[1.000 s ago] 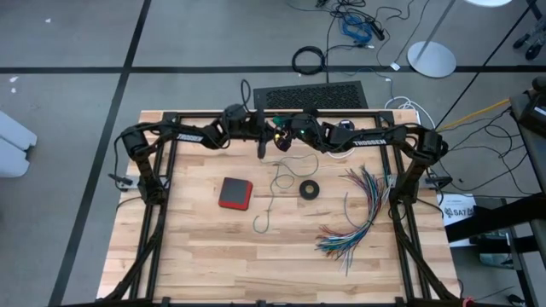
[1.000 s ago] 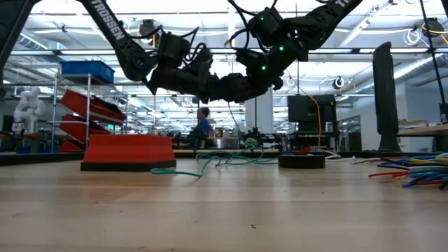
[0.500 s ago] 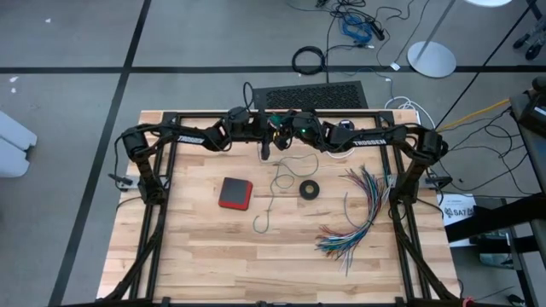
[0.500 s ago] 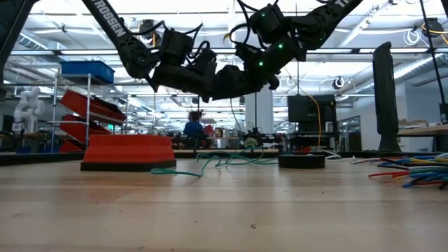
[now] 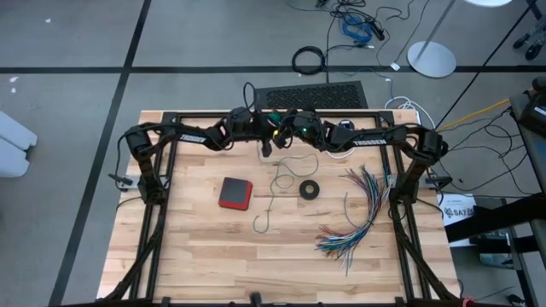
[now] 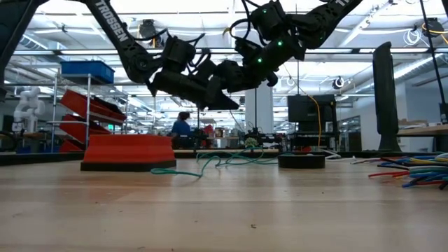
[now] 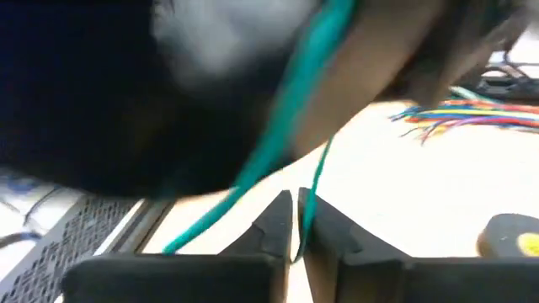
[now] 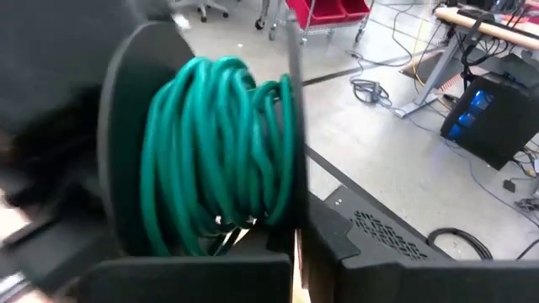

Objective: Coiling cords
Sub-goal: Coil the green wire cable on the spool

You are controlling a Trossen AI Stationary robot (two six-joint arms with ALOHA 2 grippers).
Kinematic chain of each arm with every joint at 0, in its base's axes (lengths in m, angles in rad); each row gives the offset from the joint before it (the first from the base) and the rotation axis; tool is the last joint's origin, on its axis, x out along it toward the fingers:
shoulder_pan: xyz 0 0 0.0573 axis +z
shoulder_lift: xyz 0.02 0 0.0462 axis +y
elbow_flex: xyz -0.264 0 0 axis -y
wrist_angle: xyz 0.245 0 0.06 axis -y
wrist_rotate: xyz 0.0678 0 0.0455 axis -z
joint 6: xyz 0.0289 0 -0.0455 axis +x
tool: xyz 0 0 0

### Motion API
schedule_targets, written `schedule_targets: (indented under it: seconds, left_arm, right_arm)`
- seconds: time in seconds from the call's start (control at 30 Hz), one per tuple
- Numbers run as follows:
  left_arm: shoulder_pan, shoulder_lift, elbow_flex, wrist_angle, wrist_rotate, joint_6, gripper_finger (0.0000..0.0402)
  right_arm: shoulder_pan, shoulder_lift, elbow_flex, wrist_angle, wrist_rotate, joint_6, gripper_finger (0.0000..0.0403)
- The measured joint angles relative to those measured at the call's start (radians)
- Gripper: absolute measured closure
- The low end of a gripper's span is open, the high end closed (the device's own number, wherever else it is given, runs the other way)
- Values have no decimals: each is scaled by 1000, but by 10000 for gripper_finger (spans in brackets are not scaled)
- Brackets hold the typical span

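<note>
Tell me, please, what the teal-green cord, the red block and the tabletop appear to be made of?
Teal-green cord: probably a wire in smooth plastic or rubber insulation; it bends into tight, slightly glossy loops. Red block: seemingly matte plastic or foam with a dark base; uncertain. Tabletop: wood, as its pale jointed planks and visible grain suggest.

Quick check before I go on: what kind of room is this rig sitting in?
Most likely a robotics lab or workshop. The low view shows red parts bins on a rack, monitors on workbenches and a small white robot; the high view shows loose cables on a taped concrete floor.
</note>
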Motion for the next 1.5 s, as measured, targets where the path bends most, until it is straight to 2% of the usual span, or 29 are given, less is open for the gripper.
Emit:
schedule_targets:
  seconds: [0.3,0.4,0.5,0.73,0.97,1.2,1.5]
  left_arm:
    - [58,1,-1,-7,9,25,314]
    - [68,1,-1,-7,33,29,312]
    - [76,1,-1,-5,73,53,311]
    - [94,1,-1,-4,227,95,311]
    - [97,15,-1,32,258,119,311]
    - [77,86,-1,105,260,130,311]
    - [83,95,-1,118,176,134,310]
  right_arm:
    - [0,-54,0,-59,-28,-18,403]
    - [0,-80,0,-86,-34,-21,403]
    - [0,-111,0,-99,-85,-14,403]
    - [3,-174,0,-216,-133,-3,403]
    - [12,-206,-1,-261,-185,3,403]
    - [18,-210,-2,-260,-208,5,403]
    - [29,-210,-2,-271,-212,-1,403]
